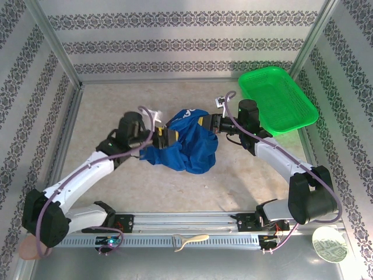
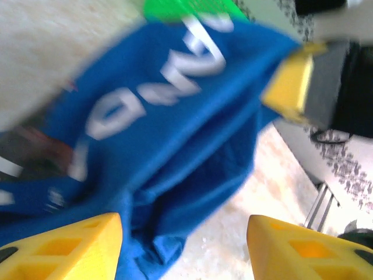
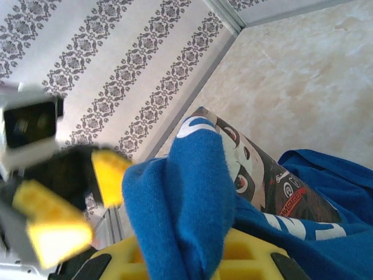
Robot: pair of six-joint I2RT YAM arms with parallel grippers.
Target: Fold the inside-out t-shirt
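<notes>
The royal-blue t-shirt (image 1: 189,144) lies bunched in the middle of the table, between my two grippers. White lettering (image 2: 157,87) crosses it, and a reddish graphic with faces (image 3: 262,175) shows on one panel. My left gripper (image 1: 167,139) is at the shirt's left edge. Its yellow fingers (image 2: 76,245) stand wide apart and open, with loose blue cloth hanging beside the left one. My right gripper (image 1: 205,122) is at the shirt's upper right, raised off the table. It is shut on a lifted fold of the blue cloth (image 3: 186,192).
A green mesh basket (image 1: 278,99) sits at the back right, close to the right arm. Patterned walls and metal frame posts (image 1: 55,44) enclose the table. Bare tabletop (image 1: 111,99) lies left of and behind the shirt. A cream-coloured tool (image 1: 190,240) rests on the near rail.
</notes>
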